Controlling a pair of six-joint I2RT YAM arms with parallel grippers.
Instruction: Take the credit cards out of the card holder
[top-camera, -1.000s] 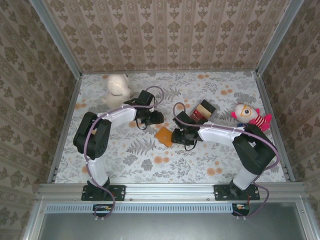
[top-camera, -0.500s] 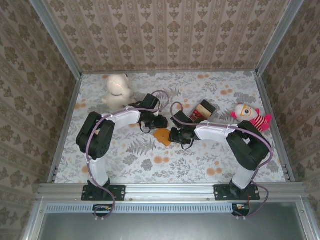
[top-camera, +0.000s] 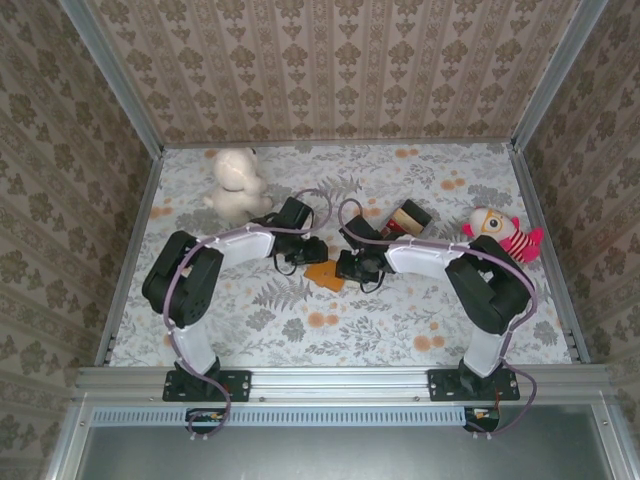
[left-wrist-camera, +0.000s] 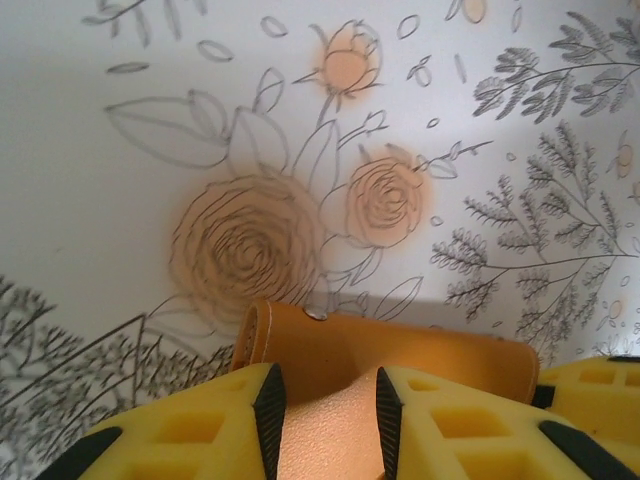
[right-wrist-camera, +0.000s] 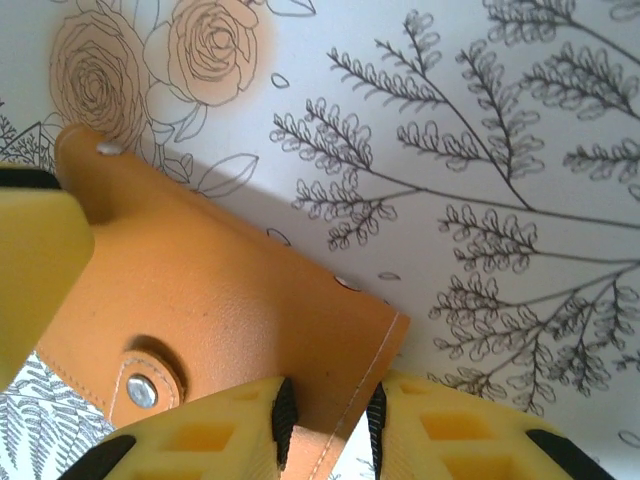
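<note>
Left claw (left-wrist-camera: 328, 405): jaws set narrow, straddling one end of the card holder (top-camera: 325, 272). Tan leather fills the gap btwn the pads, but whether they press it yet cannot be told. Right claw (right-wrist-camera: 327, 425): jaws also narrow around the opposite edge, w/ a thin sliver of tabletop (top-camera: 300, 320) showing btwn the stitched rim and one pad, so it reads as not clamped yet. The holder lies flat mid-tabletop, directly btwn the two claws, left one at its left-far end, right one at its right side. Its long axis runs roughly claw to claw, so neither arm is nearer. It looks folded shut, w/ the snap tab (right-wrist-camera: 142, 388) lying against the outer face. The credit cards are judged to sit inside, so the coming move prob. turns on one claw pinning an end while the other frees the tab or flap. Nothing stands btwn claws and holder. Further back, a brown block (top-camera: 409, 217) sits near the right arm's wrist, close enough to brush on a wide swing. A white plush (top-camera: 235, 185) sits far-left and a red-striped doll (top-camera: 497, 232) far-right, both well apart from the holder.
</note>
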